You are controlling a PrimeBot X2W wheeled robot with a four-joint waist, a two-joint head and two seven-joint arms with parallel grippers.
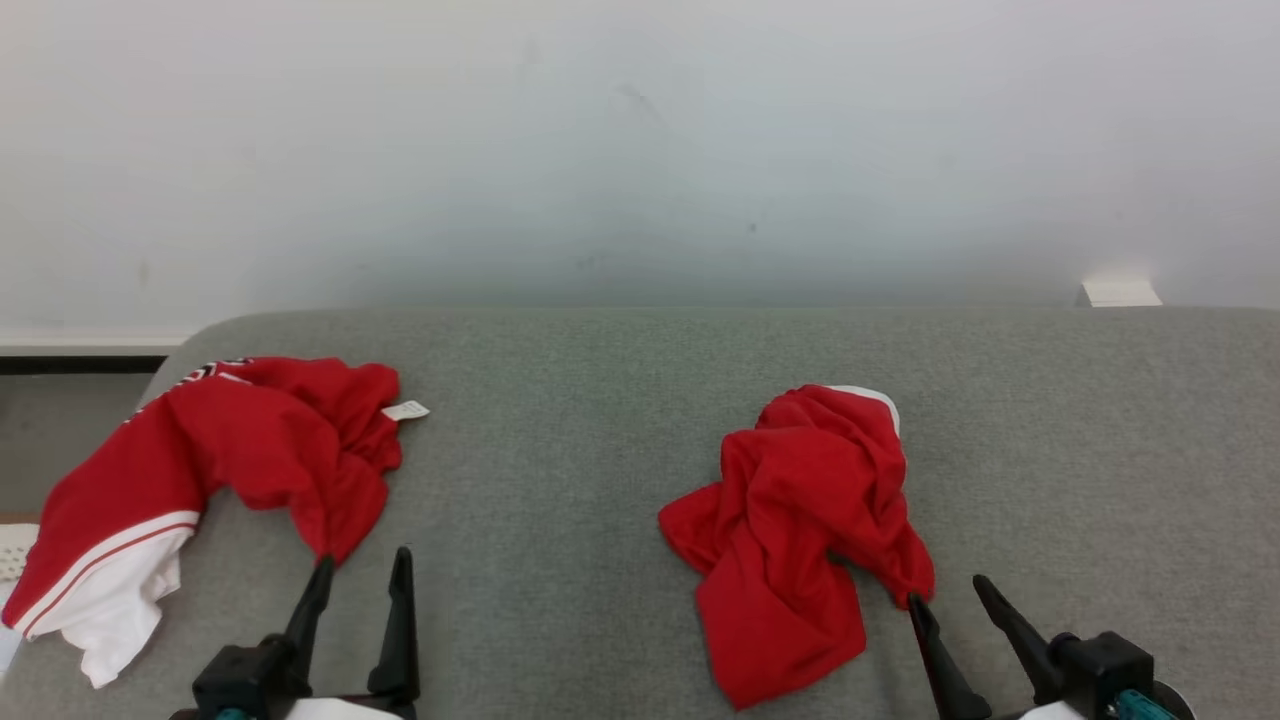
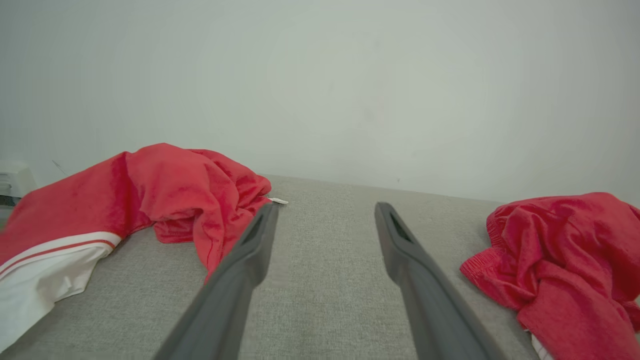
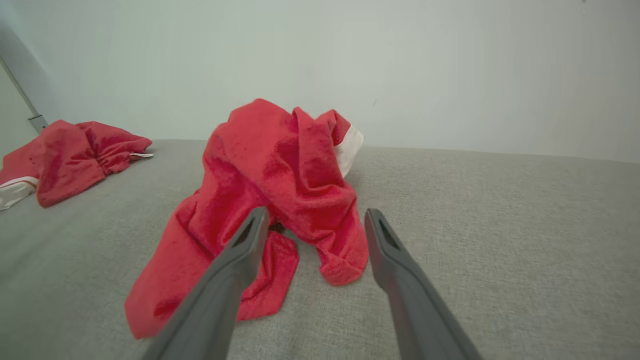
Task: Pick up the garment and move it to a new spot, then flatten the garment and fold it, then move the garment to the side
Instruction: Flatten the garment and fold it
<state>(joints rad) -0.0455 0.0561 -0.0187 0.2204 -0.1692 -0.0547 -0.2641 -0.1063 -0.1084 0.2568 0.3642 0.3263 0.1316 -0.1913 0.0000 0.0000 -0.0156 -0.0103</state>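
A pale wall (image 1: 640, 150) backs the grey surface (image 1: 600, 450).

Left garment (image 1: 230, 450), right garment (image 1: 800, 530), apart on surface (image 1: 580, 420)

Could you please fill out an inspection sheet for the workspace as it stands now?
Surface: grey fabric top, flat, no stains seen.
Job's things: crumpled red garment in a heap right of centre, with a white edge at its far end; red and white garment spread at the left edge, with a white tag sticking out.
Clutter: small white object at the far right edge.
Grippers: left gripper open, holding nothing, next to the left garment's near corner; right gripper open, holding nothing, close beside the heap; whether it touches cannot be told.
Cables: nothing seen.
Surroundings: plain pale wall behind.
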